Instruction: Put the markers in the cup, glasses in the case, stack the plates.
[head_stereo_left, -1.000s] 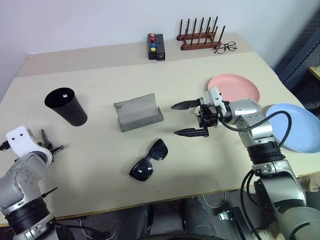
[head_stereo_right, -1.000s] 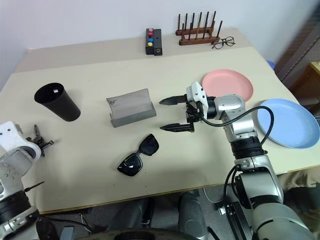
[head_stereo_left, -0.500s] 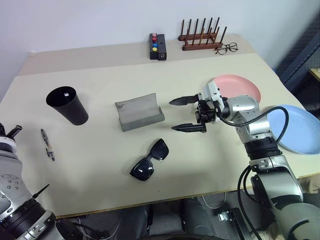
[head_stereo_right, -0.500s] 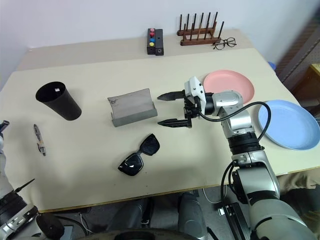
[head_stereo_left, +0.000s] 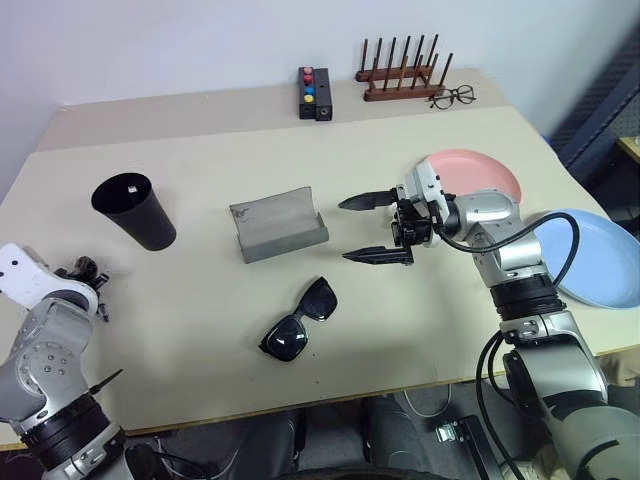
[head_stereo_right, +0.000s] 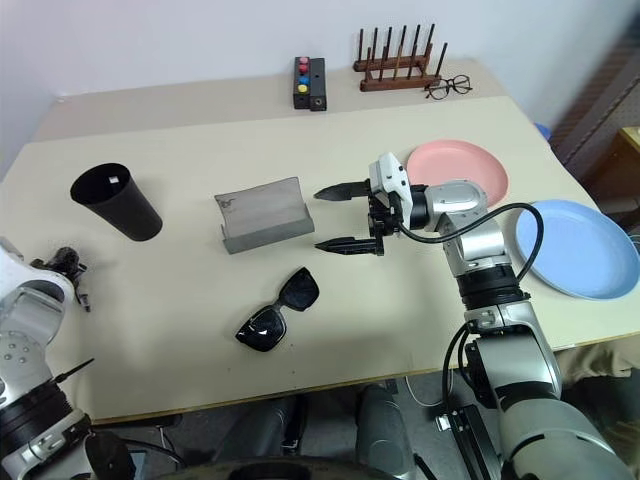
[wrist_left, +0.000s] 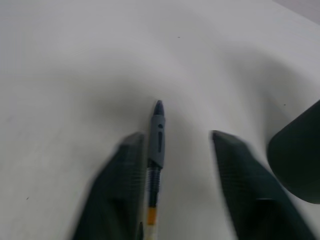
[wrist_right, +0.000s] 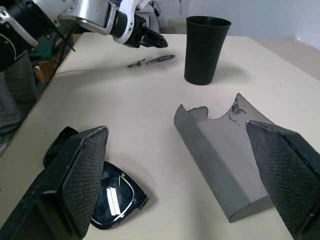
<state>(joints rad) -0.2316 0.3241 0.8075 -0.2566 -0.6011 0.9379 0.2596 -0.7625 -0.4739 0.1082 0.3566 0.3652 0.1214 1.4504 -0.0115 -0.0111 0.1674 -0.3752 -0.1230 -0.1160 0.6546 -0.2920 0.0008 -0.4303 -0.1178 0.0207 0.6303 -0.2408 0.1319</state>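
**Dark grey marker lies between open left fingers, sunglasses and plates untouched**

Nearest the robot, at the table's (head_stereo_left: 200, 340) left edge, the left gripper (wrist_left: 172, 165) hangs over the dark grey marker (wrist_left: 156, 145). Its jaws stand apart, and the pen lies on the tabletop beside one finger, with nothing pinched. The marker is slim, stiff and light, and its smooth round barrel would likely roll or slip under a loose pinch. The ribbed grey section near the tip looks the best place to grip, squarely across the barrel. Only one marker is clear here.

Next out, the black sunglasses (head_stereo_left: 298, 322) lie folded in front of the grey case (head_stereo_left: 277, 227), apart from it. They are light but have brittle hinges and lenses that scratch. I judge that holding them by the bridge or across the frame front is safer than by a temple arm. The case stands open, rigid and light, and might skid if pushed.

The right gripper (head_stereo_left: 378, 229) hovers just right of the case, fingers spread wide and empty.

The black cup (head_stereo_left: 134, 210) stands upright, left of the case and a little beyond the marker. It is tall, light and easily tipped.

Farther right, the pink plate (head_stereo_left: 480, 172) and the blue plate (head_stereo_left: 600, 255) lie apart, not yet stacked. Both are thin and stiff and are best taken by the rim.
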